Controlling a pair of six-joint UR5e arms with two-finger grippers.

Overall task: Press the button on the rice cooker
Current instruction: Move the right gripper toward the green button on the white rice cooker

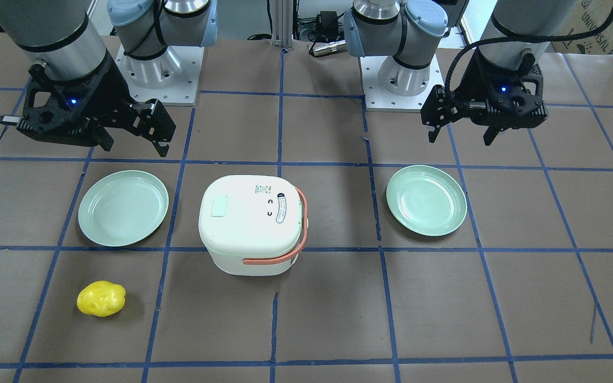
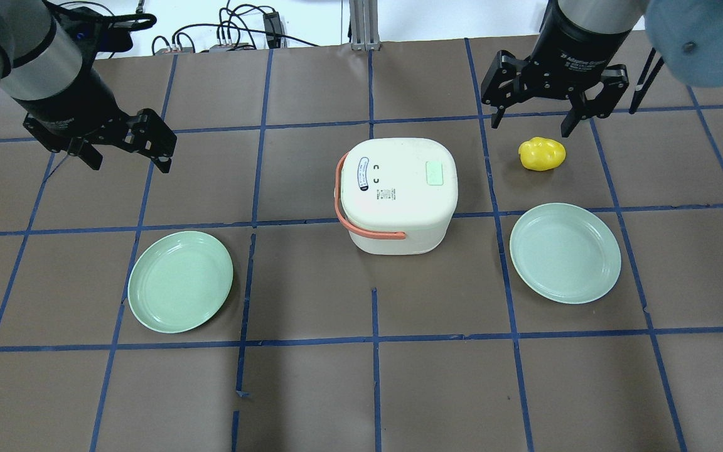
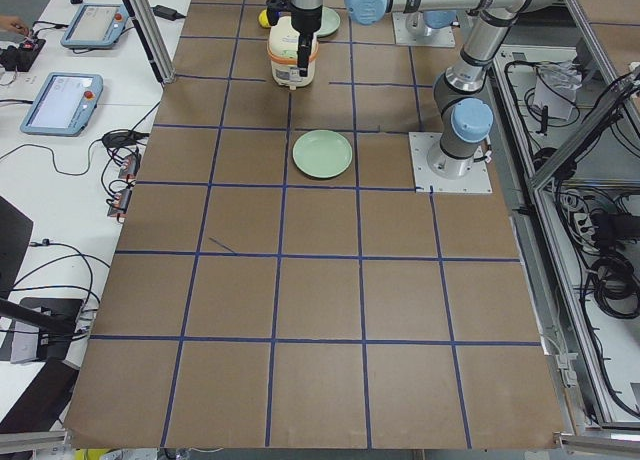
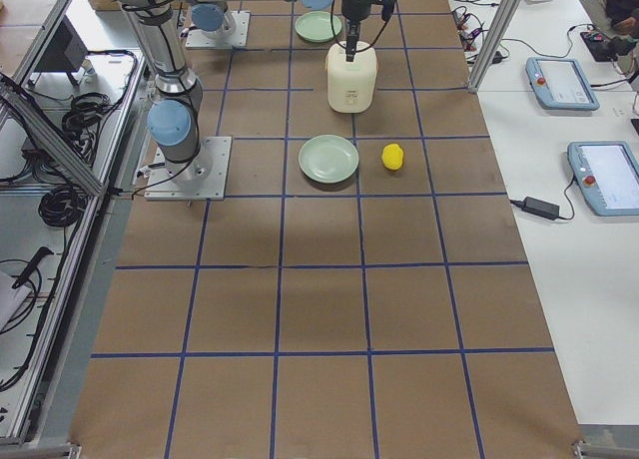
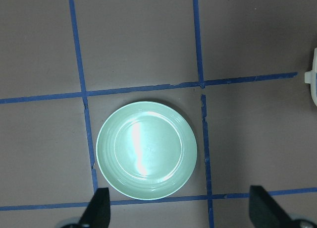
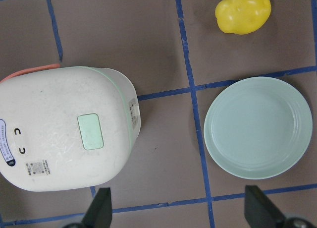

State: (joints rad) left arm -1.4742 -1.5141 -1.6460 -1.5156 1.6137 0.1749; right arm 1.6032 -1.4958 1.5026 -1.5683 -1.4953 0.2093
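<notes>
The white rice cooker (image 1: 250, 223) with an orange handle stands at the table's middle, its lid shut. A pale green button (image 1: 219, 206) sits on the lid; it also shows in the overhead view (image 2: 435, 172) and the right wrist view (image 6: 90, 131). My left gripper (image 1: 461, 137) hangs open and empty above the table, well off to the cooker's side, over a green plate (image 5: 146, 149). My right gripper (image 1: 135, 144) is open and empty, on the cooker's other side. Neither gripper touches the cooker.
Two pale green plates lie flat, one on each side of the cooker (image 2: 180, 281) (image 2: 565, 252). A yellow potato-like object (image 2: 542, 154) lies on the far side of the right plate. Blue tape lines cross the brown table.
</notes>
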